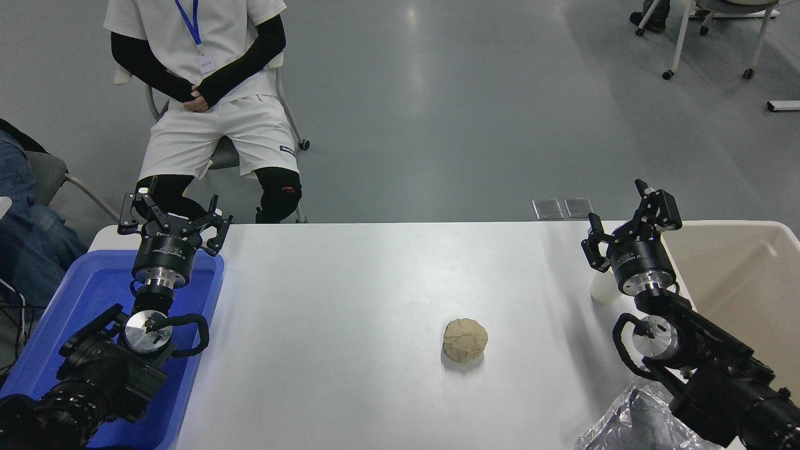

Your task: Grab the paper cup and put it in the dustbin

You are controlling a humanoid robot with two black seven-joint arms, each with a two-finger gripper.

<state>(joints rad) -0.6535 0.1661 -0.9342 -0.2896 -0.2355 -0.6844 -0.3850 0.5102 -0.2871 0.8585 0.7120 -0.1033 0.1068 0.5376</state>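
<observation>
Only a small white part of the paper cup [602, 291] shows, on the table's right side, just left of my right wrist, which hides the rest. My right gripper [627, 217] stands open above and beyond the cup, with nothing between its fingers. The beige dustbin [750, 281] stands directly to the right of that arm, at the table's right end. My left gripper [175, 217] is parked open at the middle left, over the far edge of the blue tray.
A tan crumpled paper ball [465, 339] lies on the table's middle right. Silver foil [628, 425] lies at the near right corner under my right arm. A blue tray [87, 300] sits at the left. A person [206, 94] sits beyond the far left edge.
</observation>
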